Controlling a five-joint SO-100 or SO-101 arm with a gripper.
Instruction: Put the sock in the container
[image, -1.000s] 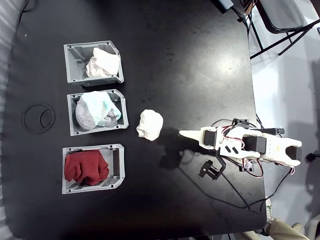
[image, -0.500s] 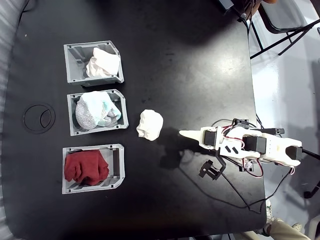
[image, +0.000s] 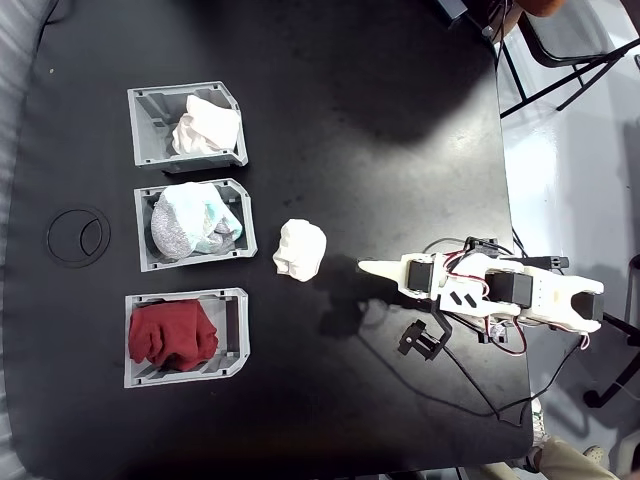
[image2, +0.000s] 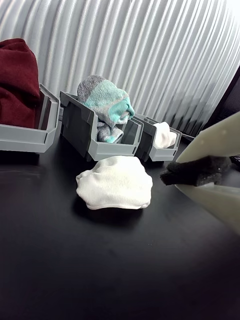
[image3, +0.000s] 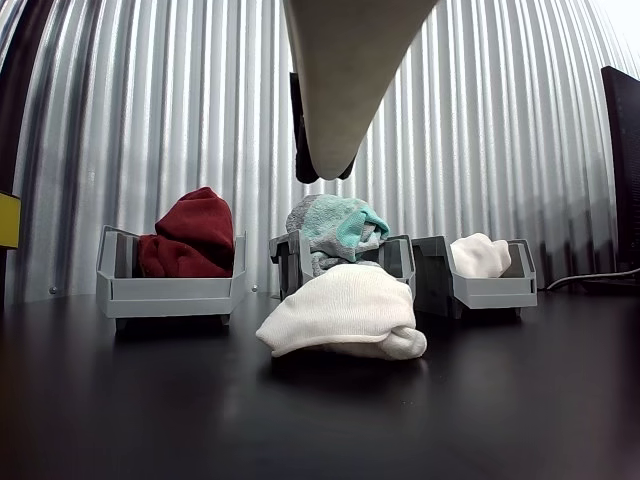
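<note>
The sock (image: 300, 249) is a lumpy white ball lying loose on the black table, just right of the middle bin; it also shows as the sock (image2: 114, 182) and the sock (image3: 345, 313). The container (image: 150, 128) is the grey bin at the top of the row in the fixed view, with white fabric inside; in the wrist view it is the far container (image2: 159, 152). My gripper (image: 362, 266) points left at the sock from a short gap away. Its white jaws look shut with black foam between them, holding nothing, seen at the gripper (image2: 168, 177) and the gripper (image3: 325, 172).
A bin with a teal-and-grey bundle (image: 195, 222) sits between the container and a bin with red cloth (image: 172, 335). A black ring (image: 78, 235) lies left of the bins. Loose cables (image: 480, 380) trail by the arm near the table's right edge.
The arm, the sock and the bins have not moved. Chair parts beyond the table's right edge have shifted, as have a person at the top right and a shadow on the table.
</note>
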